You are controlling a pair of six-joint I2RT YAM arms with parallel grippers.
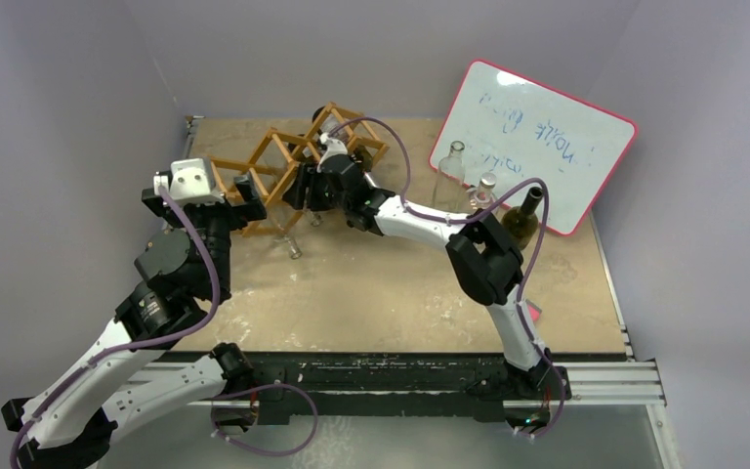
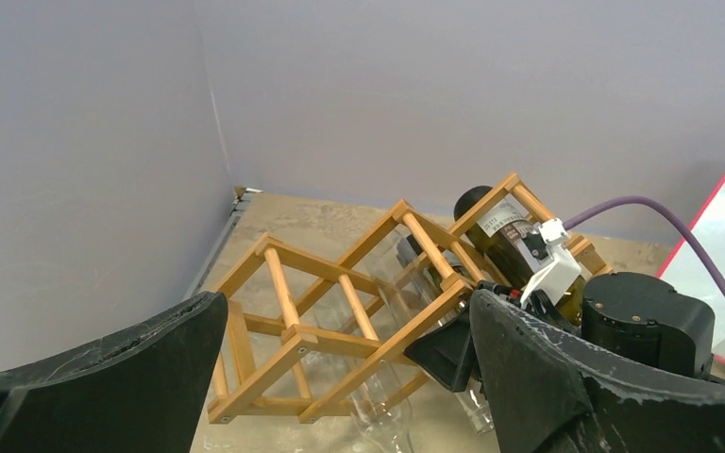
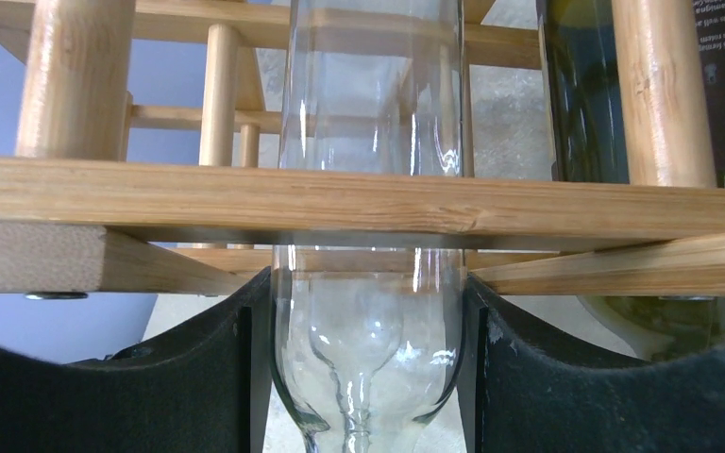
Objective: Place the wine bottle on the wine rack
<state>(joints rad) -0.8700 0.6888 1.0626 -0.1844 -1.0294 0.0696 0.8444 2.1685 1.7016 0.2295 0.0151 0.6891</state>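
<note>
My right gripper [image 3: 366,377] clamps the bottle [image 3: 368,113] (glass: likely slick, fragile) near its shoulder, inside the rack [image 3: 245,198]; left gripper [image 2: 345,321] gapes.

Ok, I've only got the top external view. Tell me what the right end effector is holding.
Observer: The right end effector is closed on a clear glass bottle, near its shoulder.
Operator: Say where its body is.
Observer: It runs through a cell of the wine rack, behind the front slat.
Operator: Report the neighbouring cell.
Observer: A dark green labelled bottle lies there.
</note>
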